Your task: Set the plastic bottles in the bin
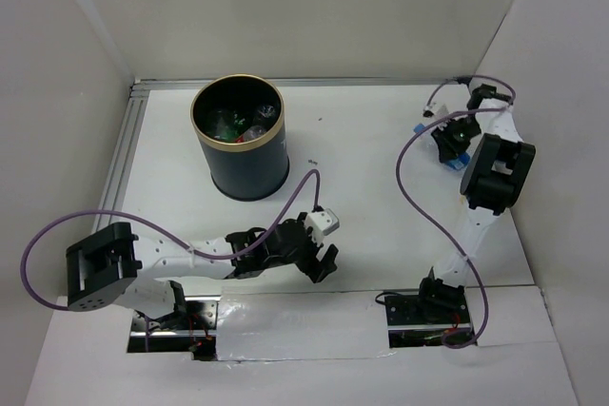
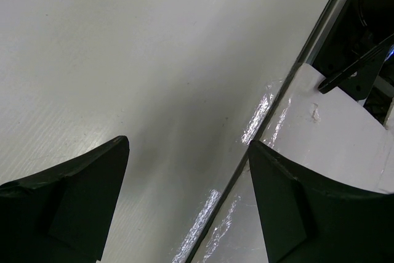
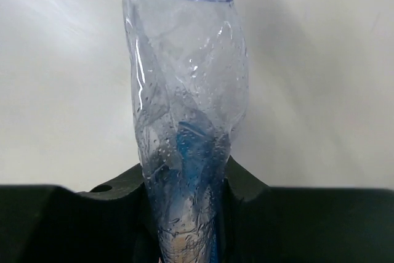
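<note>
Right end effector grips clear bottle; bin holds bottles.

White walls enclose a white table with a metal rail.

The dark gold-rimmed bin stands far left on the white table with several plastic bottles inside, the left gripper hangs near the middle with jaws spread, and the right gripper at far right clasps a blue-tinted bottle.
</note>
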`<state>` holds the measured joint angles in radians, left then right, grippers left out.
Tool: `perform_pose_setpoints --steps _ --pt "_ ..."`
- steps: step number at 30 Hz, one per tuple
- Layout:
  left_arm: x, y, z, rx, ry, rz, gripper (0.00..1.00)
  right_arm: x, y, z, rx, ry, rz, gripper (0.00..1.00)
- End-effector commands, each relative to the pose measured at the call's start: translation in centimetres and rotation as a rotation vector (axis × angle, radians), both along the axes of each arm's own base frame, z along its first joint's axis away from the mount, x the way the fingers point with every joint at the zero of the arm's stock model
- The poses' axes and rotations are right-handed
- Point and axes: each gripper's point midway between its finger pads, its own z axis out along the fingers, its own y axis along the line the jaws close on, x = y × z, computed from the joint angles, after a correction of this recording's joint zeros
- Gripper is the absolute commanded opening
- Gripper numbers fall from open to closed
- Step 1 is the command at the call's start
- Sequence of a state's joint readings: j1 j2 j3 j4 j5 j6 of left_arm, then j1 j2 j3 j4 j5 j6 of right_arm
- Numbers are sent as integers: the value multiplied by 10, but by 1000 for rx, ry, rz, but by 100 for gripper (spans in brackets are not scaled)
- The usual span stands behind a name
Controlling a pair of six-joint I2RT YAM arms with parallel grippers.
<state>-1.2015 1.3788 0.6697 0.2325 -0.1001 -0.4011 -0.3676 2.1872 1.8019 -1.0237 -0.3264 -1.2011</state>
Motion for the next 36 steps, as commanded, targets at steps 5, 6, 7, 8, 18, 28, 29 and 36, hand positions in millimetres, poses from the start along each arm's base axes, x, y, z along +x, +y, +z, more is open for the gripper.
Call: perform_pose_setpoints --steps 5,6,7,8,18,28,29,36 --pt "-1 -7 3 -34 -5 -9 90 48 189 267 272 -696 453 11" --pt "-1 -7 3 -34 -5 -9 90 50 210 291 320 -754 434 9" --pt "-1 -6 1 -34 -5 -9 90 48 246 305 369 -807 488 9" --pt "0 -4 -2 -32 -11 1 90 52 264 352 373 -989 541 9" --pt "-8 19 -14 -49 -7 47 90 23 473 470 1057 -967 683 15" --pt "-13 31 -15 -58 -10 60 90 -27 591 395 1211 -594 714 46" --pt "-13 31 -15 -58 -10 60 90 -25 591 393 1207 -591 700 59" --pt "-13 29 -17 -52 -23 42 90 4 551 422 1076 -765 536 100"
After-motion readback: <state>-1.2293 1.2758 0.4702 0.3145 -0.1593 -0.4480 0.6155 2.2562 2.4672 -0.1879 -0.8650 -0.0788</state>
